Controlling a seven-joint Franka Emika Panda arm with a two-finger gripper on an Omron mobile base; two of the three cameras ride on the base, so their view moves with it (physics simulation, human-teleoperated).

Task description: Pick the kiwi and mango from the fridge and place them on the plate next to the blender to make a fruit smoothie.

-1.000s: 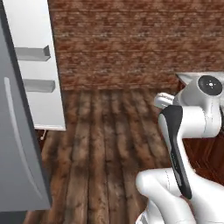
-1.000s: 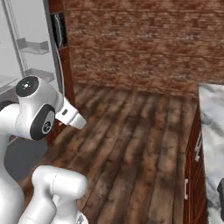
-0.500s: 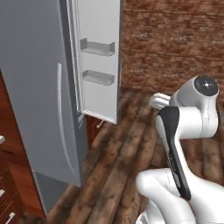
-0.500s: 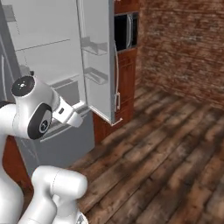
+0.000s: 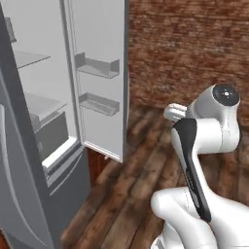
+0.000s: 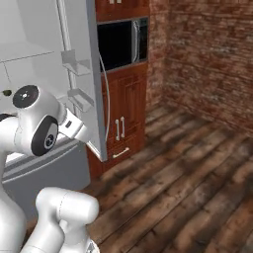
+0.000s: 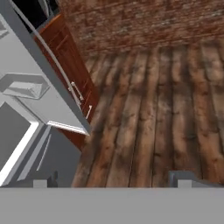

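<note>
The fridge (image 5: 29, 160) stands open at the left, white inside with grey shelves. Its right door (image 5: 99, 92) swings out toward me and carries two grey door bins. In the right base view the fridge (image 6: 44, 54) fills the upper left, and a small dark roundish thing (image 6: 7, 92) sits on a shelf at the left edge, too small to name. My gripper (image 7: 113, 181) is open with nothing between its fingertips (image 7: 183, 178); it hangs over the wooden floor just right of the open door's lower corner (image 7: 83, 129). Mango, plate and blender are out of view.
A tall wooden cabinet (image 6: 123, 123) with a dark built-in oven (image 6: 121, 44) stands right behind the open fridge door. A brick wall (image 6: 207, 59) closes the back. Open wooden floor (image 6: 188, 188) stretches to the right of the fridge.
The whole picture has swung: the base has turned toward the fridge, which went from the left edge to large and open in front. The gripper stays open.
</note>
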